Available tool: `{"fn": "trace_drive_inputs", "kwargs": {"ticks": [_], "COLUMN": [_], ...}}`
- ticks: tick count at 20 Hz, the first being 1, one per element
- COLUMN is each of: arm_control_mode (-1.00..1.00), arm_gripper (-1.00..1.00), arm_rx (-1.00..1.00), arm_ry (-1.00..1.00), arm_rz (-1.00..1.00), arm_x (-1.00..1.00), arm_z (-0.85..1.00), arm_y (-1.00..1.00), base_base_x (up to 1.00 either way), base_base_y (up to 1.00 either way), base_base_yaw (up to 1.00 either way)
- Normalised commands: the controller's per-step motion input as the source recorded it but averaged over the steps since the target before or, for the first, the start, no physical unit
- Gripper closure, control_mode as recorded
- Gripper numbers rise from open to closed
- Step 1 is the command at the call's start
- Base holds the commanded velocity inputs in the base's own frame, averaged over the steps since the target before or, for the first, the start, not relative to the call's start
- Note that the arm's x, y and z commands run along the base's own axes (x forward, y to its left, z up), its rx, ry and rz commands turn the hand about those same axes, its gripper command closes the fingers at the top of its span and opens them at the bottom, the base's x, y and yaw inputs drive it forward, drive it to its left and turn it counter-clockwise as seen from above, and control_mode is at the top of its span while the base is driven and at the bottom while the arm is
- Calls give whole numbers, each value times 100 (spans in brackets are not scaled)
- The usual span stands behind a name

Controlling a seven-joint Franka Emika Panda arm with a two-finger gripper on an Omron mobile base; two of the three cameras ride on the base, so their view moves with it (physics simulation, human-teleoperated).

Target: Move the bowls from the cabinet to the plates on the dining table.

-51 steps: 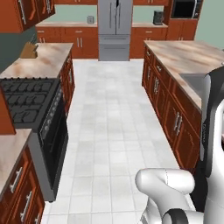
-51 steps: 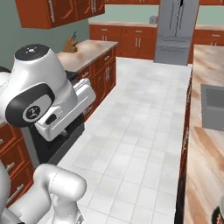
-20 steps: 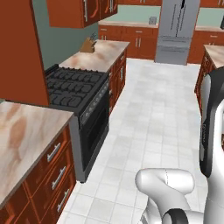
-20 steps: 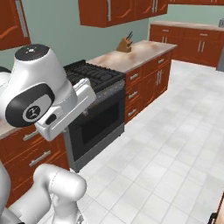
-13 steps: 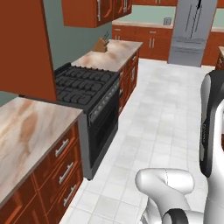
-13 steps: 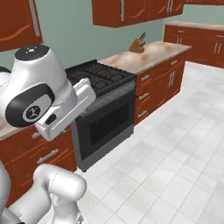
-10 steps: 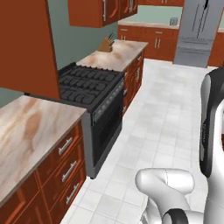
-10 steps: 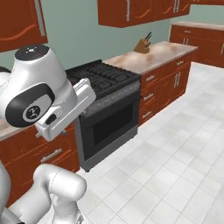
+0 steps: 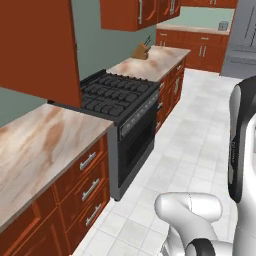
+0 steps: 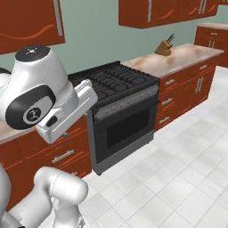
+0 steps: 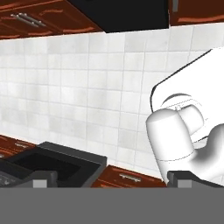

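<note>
Kitchen, white tiled floor (image 9: 200, 140) running between red-brown wooden base cabinets. Pale green wall (image 10: 98, 40) standing behind the left run of units.

Reddish-brown wooden wall cabinet (image 9: 37, 47) hanging over the near left table, doors with long grey bar handles; a second such wall cabinet (image 10: 156, 11) hanging further along, above the far table. A door of the near one standing open in the left base view, but the bowls cannot be seen, and where they lie cannot be told. The plates and the dining table are likewise not to be made out here.

Black gas range with grated burners and dark oven door (image 10: 120, 104) sitting between two beige-pink marble-topped tables: the near one (image 9: 35, 150) carrying nothing visible, the far one (image 10: 178, 58) carrying a wooden knife block with dark handles (image 10: 165, 46) against the wall. Grey steel refrigerator (image 9: 242, 37) standing at the far end of the aisle.

White robot arm (image 10: 44, 102) folding up over its base, beside the range.

Tool (image 11: 111, 179): its two dark fingertips (image 11: 43, 177) standing wide apart, gripping nothing, looking down at floor tiles and drawer fronts.
</note>
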Motion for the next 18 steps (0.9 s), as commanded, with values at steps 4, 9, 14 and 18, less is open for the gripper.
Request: {"fn": "trace_drive_inputs", "kwargs": {"ticks": [4,9,14,18], "arm_control_mode": [100,100,100,100], "arm_gripper": [-100,-100,-100,-100], "arm_rx": [0,0,0,0], "arm_ry": [0,0,0,0], "arm_rz": [0,0,0,0], "arm_x": [0,0,0,0], "arm_z": [0,0,0,0], "arm_y": [0,0,0,0], "base_base_x": [-4,-1,0,0], "base_base_y": [-8,-8,-7,-8], "base_base_yaw": [22,23,23,22]}}
